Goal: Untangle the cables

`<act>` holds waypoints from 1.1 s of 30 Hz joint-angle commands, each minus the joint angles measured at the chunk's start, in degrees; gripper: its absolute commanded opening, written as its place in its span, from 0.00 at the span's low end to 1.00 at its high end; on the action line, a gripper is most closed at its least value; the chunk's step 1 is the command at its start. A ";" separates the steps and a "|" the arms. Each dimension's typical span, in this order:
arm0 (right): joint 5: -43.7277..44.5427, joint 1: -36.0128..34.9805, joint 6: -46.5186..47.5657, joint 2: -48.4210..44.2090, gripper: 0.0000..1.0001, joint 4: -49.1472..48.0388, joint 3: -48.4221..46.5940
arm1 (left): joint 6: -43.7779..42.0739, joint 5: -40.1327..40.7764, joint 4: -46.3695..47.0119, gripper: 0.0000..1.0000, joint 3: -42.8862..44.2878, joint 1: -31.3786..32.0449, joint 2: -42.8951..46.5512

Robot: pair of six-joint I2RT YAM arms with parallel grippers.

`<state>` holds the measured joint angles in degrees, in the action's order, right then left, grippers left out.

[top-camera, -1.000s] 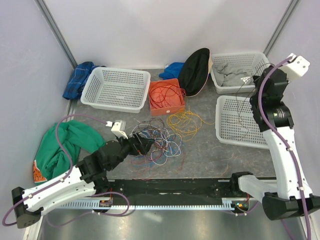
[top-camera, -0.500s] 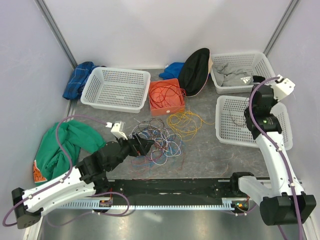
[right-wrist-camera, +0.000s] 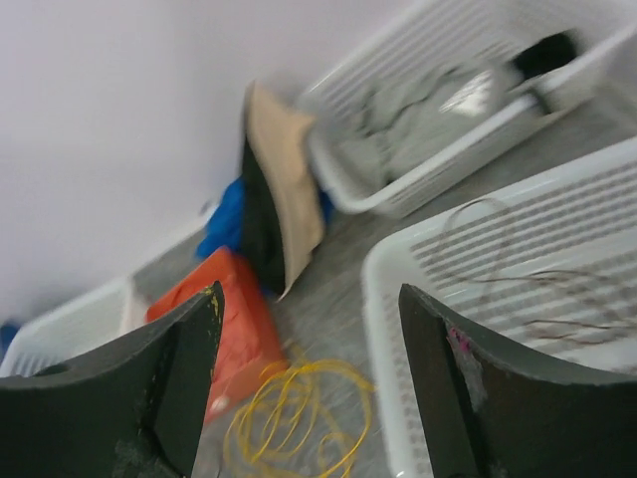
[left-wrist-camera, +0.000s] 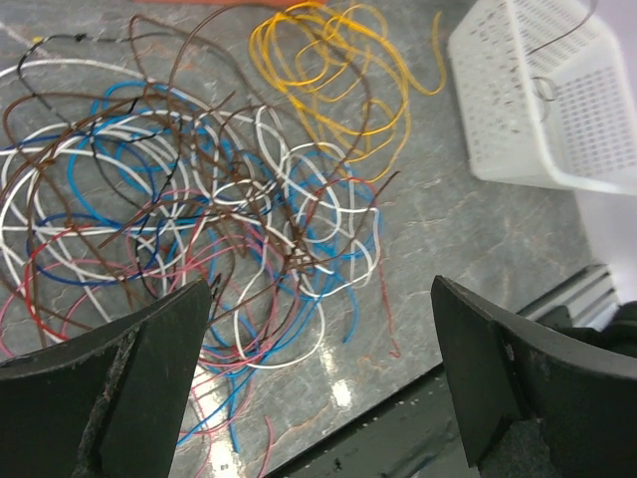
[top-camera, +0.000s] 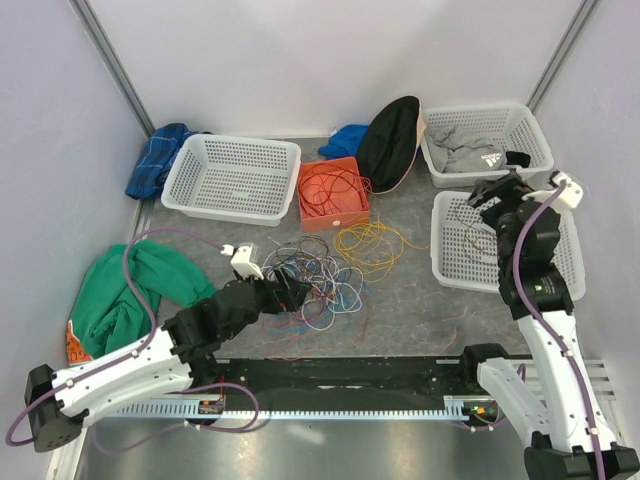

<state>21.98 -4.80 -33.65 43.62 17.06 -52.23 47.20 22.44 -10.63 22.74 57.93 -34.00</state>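
Observation:
A tangle of blue, white, red and brown cables lies mid-table. My left gripper hangs open just above the tangle's near edge, nothing between its fingers. A loose yellow cable lies apart, right of the tangle. Orange cables fill an orange box. A thin brown cable rests in the right white basket. My right gripper is open and empty above that basket's far left corner.
An empty white basket stands back left. Another basket holding grey cloth sits back right, beside a black hat. Green cloth and blue cloth lie at the left. A black rail runs along the near edge.
My right arm came down from high over the right basket and its jaws opened, leaving the brown cable in the basket. My left gripper edged slightly toward the tangle.

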 commanded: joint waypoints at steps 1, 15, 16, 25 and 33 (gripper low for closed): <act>-20.81 -5.65 -2.74 0.42 0.77 -6.67 5.28 | 3.42 4.45 0.61 1.00 1.69 -0.01 -3.52; -26.02 -19.02 1.22 -1.78 0.76 -16.53 22.61 | 0.52 9.82 5.89 0.96 16.18 -0.63 -32.78; -26.19 -19.11 1.65 -1.78 0.76 -16.62 22.69 | 1.31 9.82 4.76 0.91 17.06 -0.71 -35.58; -27.25 -19.11 2.27 -3.36 0.77 -15.39 21.91 | 4.57 6.30 3.16 0.80 18.48 -1.86 -40.10; -29.01 -19.11 0.52 -3.53 0.75 -15.57 20.68 | 1.50 5.77 1.94 0.02 18.21 -2.12 -32.83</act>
<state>-5.34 -23.64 -32.36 40.97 3.49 -29.50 49.95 27.35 -8.01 39.99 55.99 -73.65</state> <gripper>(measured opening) 0.759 0.048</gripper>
